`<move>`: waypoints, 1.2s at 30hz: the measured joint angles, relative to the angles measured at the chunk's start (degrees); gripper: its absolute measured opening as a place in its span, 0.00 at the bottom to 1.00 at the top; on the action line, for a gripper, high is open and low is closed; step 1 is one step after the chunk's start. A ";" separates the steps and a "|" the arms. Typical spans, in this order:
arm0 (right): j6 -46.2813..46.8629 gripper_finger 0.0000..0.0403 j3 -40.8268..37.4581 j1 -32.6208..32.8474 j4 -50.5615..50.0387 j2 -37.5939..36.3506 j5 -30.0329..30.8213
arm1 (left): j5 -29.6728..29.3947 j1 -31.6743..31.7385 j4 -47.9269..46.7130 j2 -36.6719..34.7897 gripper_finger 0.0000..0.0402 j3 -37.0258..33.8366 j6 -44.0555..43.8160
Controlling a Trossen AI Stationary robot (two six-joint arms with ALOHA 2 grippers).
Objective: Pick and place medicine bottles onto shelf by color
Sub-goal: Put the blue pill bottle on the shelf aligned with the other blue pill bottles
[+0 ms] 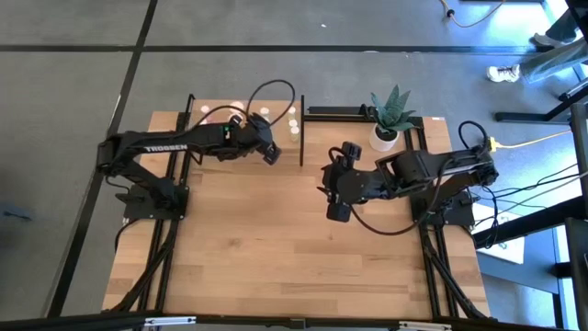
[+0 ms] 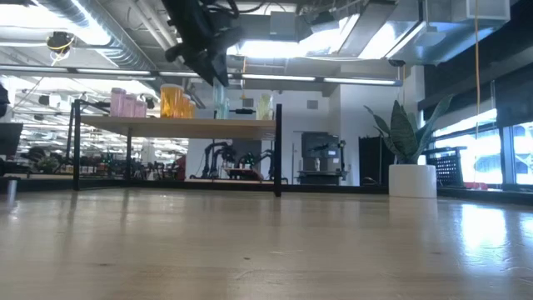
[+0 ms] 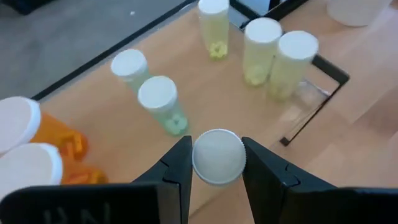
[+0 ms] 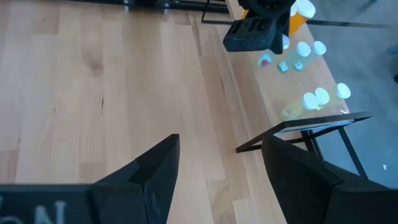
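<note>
The left end effector (image 3: 217, 163) is clamped on a white-capped medicine bottle (image 3: 218, 156), one dark finger pressed against each side of the cap; the bottle's body is hidden under the cap, so its colour cannot be told. It hangs over the shelf (image 1: 246, 130), the small raised light-wood platform with thin black posts at the far left of the bench (image 1: 276, 248). In the left wrist view, two pale green bottles (image 3: 160, 104) stand close together just beyond the held bottle, three yellowish bottles (image 3: 261, 50) stand in a cluster farther on near the shelf's black corner frame, and two orange bottles (image 3: 28, 163) stand off to the other side. The low view shows pink bottles (image 2: 123, 102) at the shelf's outer end, beside the orange ones.

The right end effector (image 4: 217, 162) has its fingers spread wide apart with nothing between them. It hovers over the bare wood around the middle of the bench, well apart from the shelf. A potted plant (image 1: 390, 115) in a white pot stands at the far edge of the bench, near the right arm.
</note>
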 joint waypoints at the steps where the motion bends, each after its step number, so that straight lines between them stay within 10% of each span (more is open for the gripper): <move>1: 0.05 0.57 -0.42 -0.02 0.34 0.00 0.04 | -0.08 -0.06 0.36 0.41 0.25 -0.01 -0.02; 36: -0.35 0.57 -0.91 -0.17 2.04 0.00 1.55 | -0.64 0.29 -1.03 3.02 0.25 -0.08 -2.59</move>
